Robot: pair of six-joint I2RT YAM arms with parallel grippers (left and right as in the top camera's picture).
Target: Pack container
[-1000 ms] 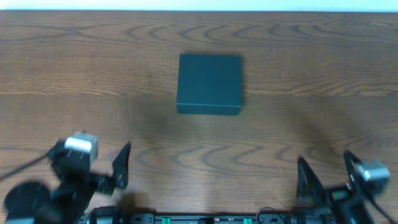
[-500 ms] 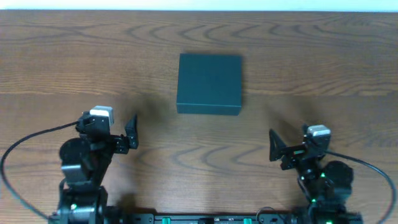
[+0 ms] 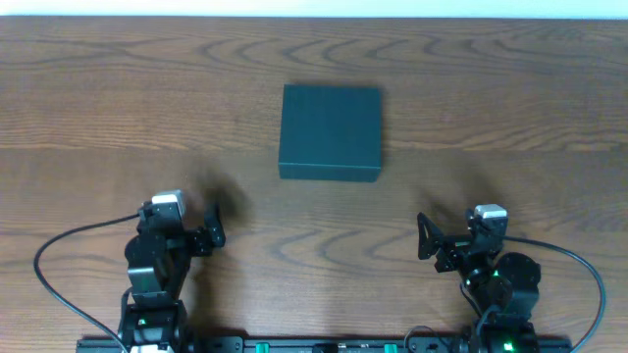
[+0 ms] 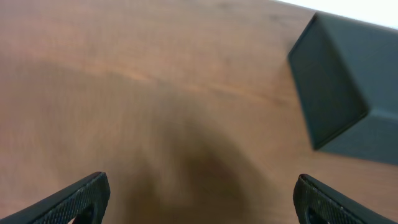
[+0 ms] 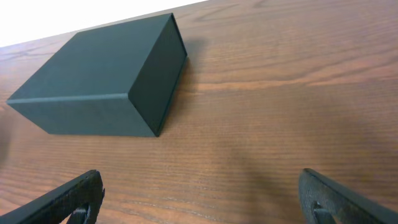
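Container [image 3: 330,131] sits shut and flat on the wooden table [image 3: 98,98], in the middle and toward the far side, dark teal and matte. I've got both arms low at the near edge, well apart from it. The left gripper [image 4: 199,202] has its jaws spread wide and empty, with bare wood between the fingertips [image 4: 81,196]. Its wrist camera catches one corner of the container at the upper right of the view. The right gripper [image 5: 202,196] is spread just as wide, also empty, with the container ahead and off to its left, top face and two side walls showing. From overhead, the container lies between the two grippers and farther out. A black cable [image 3: 59,255] loops out beside the left arm.
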